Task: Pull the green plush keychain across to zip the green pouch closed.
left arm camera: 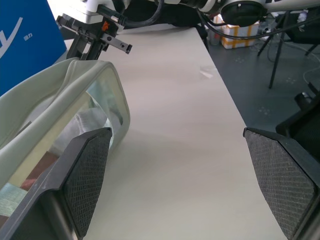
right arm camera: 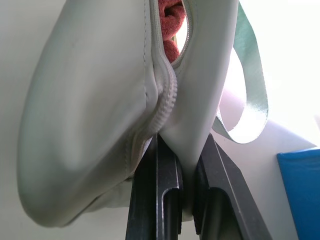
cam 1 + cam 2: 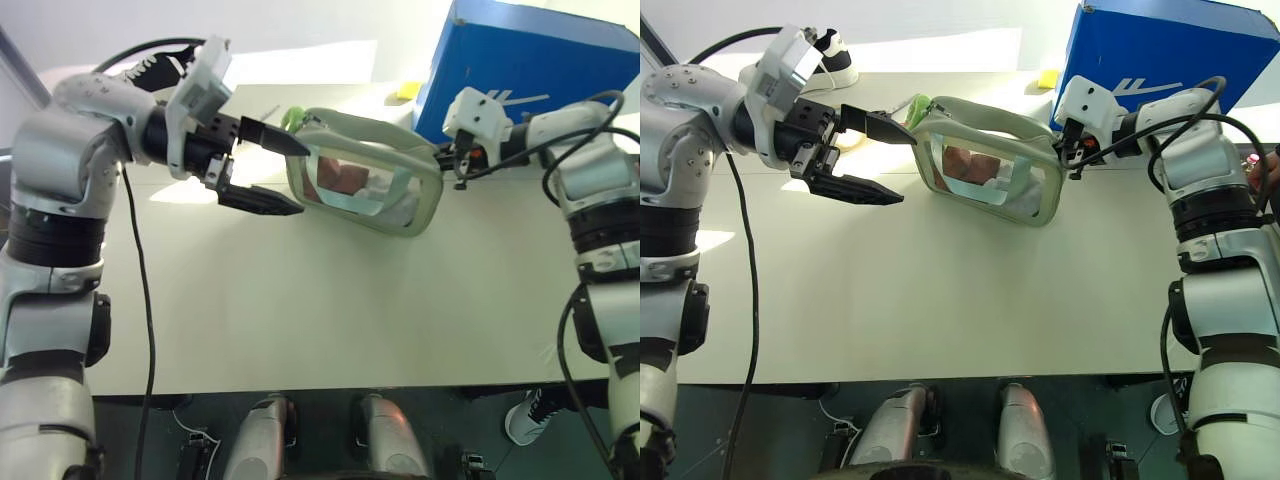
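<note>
Left eye view: a pale table [image 3: 330,310] carries the green pouch [image 3: 365,170], a blue box [image 3: 530,65] and a small yellow object [image 3: 406,92].
Green pouch: it sits at about 12 o'clock from the table's middle, tilted, with its clear window side [image 3: 360,190] facing the camera; red and light blue items show through it.
Zipper: in the right wrist view the zipper [image 2: 162,92] runs up the pouch's end and parts higher up, where something red shows in the gap, so the top is not yet zipped shut.
Green plush keychain: the lime-green charm [image 3: 292,119] sits at the pouch's 10 o'clock corner, on the end nearer the left arm.
Left gripper: the left gripper [image 3: 268,172] hangs at the pouch's 9 o'clock, its two black fingers spread wide with nothing between them; the upper finger tip [image 3: 290,143] lies just beside the keychain, and I cannot tell whether it touches.
Right gripper: the right gripper [image 2: 182,155] is at the pouch's 3 o'clock end; its fingers are squeezed together on the fabric of that end, right beside the zipper.
Blue box: it stands at 1 o'clock from the pouch, behind the right arm.
Yellow object: it lies at 12 o'clock from the pouch, near the box.
</note>
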